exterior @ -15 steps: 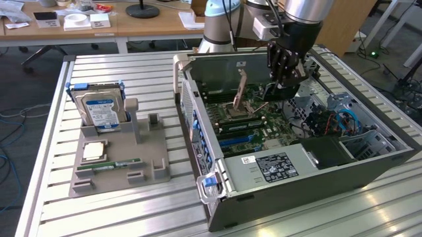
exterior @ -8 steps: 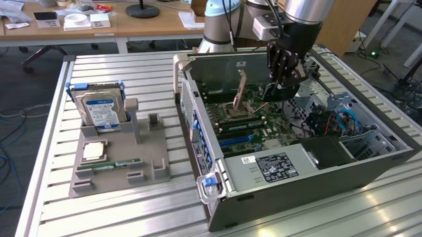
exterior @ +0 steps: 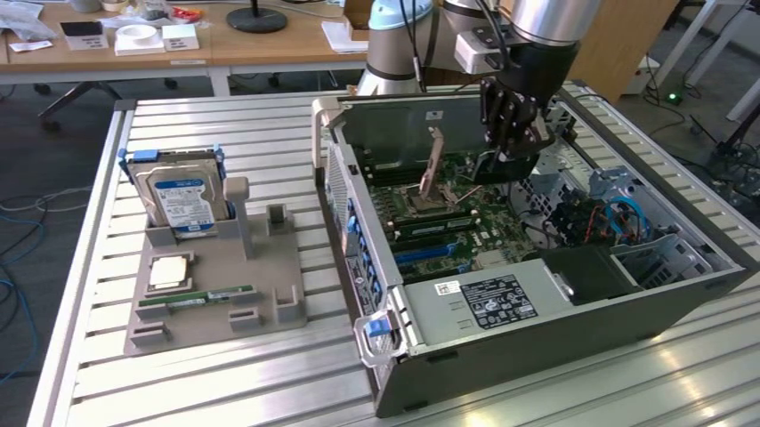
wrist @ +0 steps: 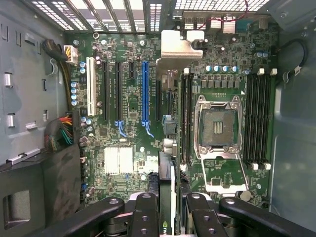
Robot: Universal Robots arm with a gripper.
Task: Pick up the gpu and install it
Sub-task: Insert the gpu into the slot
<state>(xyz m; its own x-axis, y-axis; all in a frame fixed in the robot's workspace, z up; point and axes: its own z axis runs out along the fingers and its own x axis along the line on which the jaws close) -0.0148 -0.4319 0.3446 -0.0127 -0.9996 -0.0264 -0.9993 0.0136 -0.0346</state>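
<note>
Mid-install, gripping gpu (wrist: 167,197) edge-on between part-closed fingers (wrist: 144,211) above motherboard (wrist: 133,98); likely calls for squaring it to blue slot (wrist: 145,89) below fingers before pressing.

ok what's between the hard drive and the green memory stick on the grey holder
A square, pale chip lies flat on the grey holder, between the upright hard drive and the memory stick, as the exterior view shows.

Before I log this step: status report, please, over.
Gripper shut on gpu; held inside case, above motherboard, not seated. Raised CPU socket plate nearby, not touching.
</note>
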